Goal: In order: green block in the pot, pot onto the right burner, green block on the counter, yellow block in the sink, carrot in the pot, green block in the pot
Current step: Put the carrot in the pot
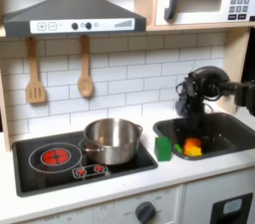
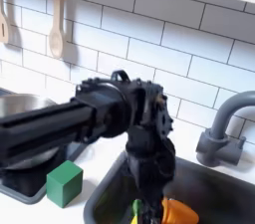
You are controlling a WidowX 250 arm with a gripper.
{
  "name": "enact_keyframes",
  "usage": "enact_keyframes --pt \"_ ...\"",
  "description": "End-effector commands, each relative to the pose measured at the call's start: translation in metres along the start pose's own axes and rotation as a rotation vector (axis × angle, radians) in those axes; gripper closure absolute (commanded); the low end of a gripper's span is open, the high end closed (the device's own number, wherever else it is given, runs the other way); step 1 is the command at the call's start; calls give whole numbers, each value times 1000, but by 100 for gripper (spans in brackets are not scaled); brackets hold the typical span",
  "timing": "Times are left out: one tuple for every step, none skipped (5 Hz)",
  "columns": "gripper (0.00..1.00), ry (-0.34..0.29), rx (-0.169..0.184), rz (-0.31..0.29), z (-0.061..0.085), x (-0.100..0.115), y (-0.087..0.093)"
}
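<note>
First exterior view: the arm reached over the sink (image 1: 231,126), where the yellow block (image 1: 182,149) and the orange carrot (image 1: 193,146) lay together at the basin's near-left corner, the yellow one seemingly dropped there as the task asks. The gripper (image 2: 146,211) hung low in the second exterior view, pointing down into the basin just at 9 o'clock of the carrot; whether its jaws were parted or closed on anything could not be told, as the wrist hid them. The carrot looked the likely next pick. The green block (image 1: 163,147) stood on the pale counter (image 1: 120,184) between stove and sink, at 9 o'clock from the gripper. The pot (image 1: 111,139) sat on the right burner.
</note>
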State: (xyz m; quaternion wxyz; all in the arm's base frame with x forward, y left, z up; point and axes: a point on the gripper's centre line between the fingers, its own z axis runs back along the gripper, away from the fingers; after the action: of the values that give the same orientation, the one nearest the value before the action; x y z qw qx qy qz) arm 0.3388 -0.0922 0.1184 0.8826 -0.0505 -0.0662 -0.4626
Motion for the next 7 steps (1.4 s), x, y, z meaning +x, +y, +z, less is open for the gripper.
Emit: enact_keyframes --pt "0 -36 30 -10 4 15 3" --pt "0 -37 32 -17 3 19 2" --pt "0 -51 44 -6 1 25 6" --pt "0 -53 42 -3 -4 28 10" --pt "0 -49 42 -2 -10 31 12" --pt "0 -39 34 0 -17 32 14" --pt "0 -38 34 -5 -20 34 13"
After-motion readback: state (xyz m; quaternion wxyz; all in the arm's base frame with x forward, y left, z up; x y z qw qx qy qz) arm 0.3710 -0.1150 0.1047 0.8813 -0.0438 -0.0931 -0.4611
